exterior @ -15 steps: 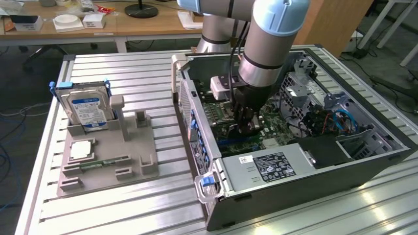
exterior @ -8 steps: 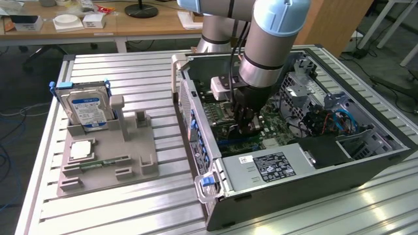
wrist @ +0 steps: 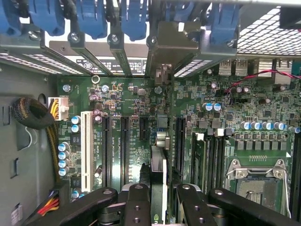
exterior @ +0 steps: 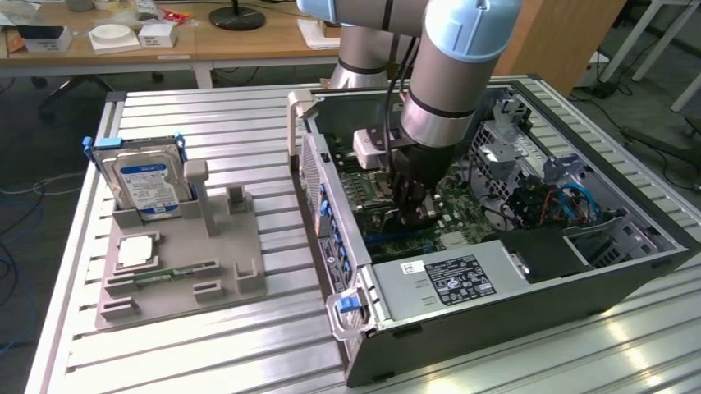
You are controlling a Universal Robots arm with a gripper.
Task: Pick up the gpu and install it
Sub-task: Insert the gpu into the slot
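My gripper (exterior: 416,215) reaches down into the open computer case (exterior: 515,316), low over the green motherboard (exterior: 378,215). In the wrist view the gripper (wrist: 159,190) is shut on the gpu (wrist: 159,162), which shows edge-on as a thin upright card between the black fingers (wrist: 136,195). The card's metal bracket end (wrist: 162,73) stands against the case's rear slot openings. The card sits upright over the board between the black expansion slots (wrist: 124,150) and another slot (wrist: 179,146); whether it is seated in a slot is hidden.
A silver blue-labelled hard drive (exterior: 148,182) stands in the grey fixture (exterior: 180,283) at the exterior view's left, with a green memory stick (exterior: 176,271) and a processor chip (exterior: 137,250). Blue retention latches (wrist: 91,19), cable bundle (wrist: 30,115) and processor socket (wrist: 256,179) crowd the board.
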